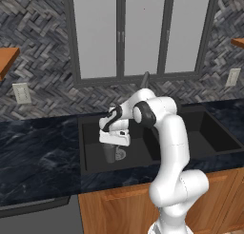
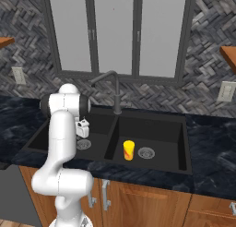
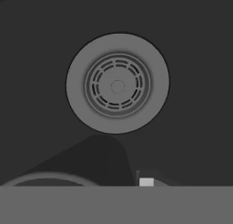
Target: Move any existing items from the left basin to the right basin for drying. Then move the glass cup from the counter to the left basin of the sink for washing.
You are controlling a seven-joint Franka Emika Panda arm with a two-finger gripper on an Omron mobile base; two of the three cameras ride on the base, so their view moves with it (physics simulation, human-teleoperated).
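Grey glass cup (image 1: 110,153) stands in the left basin (image 1: 90,150), directly beneath the claw (image 1: 113,143).

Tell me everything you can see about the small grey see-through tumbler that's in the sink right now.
The small grey translucent tumbler has no handle and tapers from a wider rim to a narrower base. It stands upright in the matte black left basin, right beside the round silver drain. The robot's gripper sits directly over its rim; whether the fingers grip it cannot be told. In the hand view, a curved arc of its rim shows at the bottom.
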